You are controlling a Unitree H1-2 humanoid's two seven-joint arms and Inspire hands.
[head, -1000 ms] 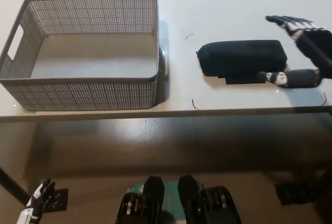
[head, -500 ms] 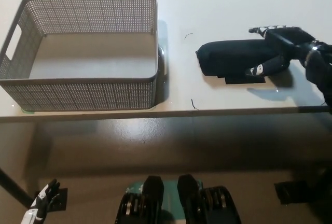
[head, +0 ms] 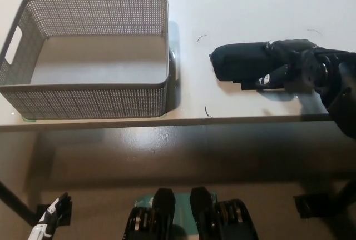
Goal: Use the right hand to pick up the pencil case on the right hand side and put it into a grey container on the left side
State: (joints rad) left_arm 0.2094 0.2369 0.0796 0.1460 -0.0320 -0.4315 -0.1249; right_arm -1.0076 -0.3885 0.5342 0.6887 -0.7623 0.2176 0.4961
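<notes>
Black right hand (head: 286, 65) on the pencil case; grey basket waits to the left.

The soft black oblong fabric pencil case (head: 240, 62) lies on the pale white table (head: 245, 6), to the right of the grey perforated plastic rectangular container (head: 89, 56) and apart from it. The right hand is over the case's right end, fingers over its top and thumb at its near edge, not closed around it; the case rests on the table. The white left hand (head: 49, 220) hangs low at the lower left, below the table edge, open, with its fingers straight.
</notes>
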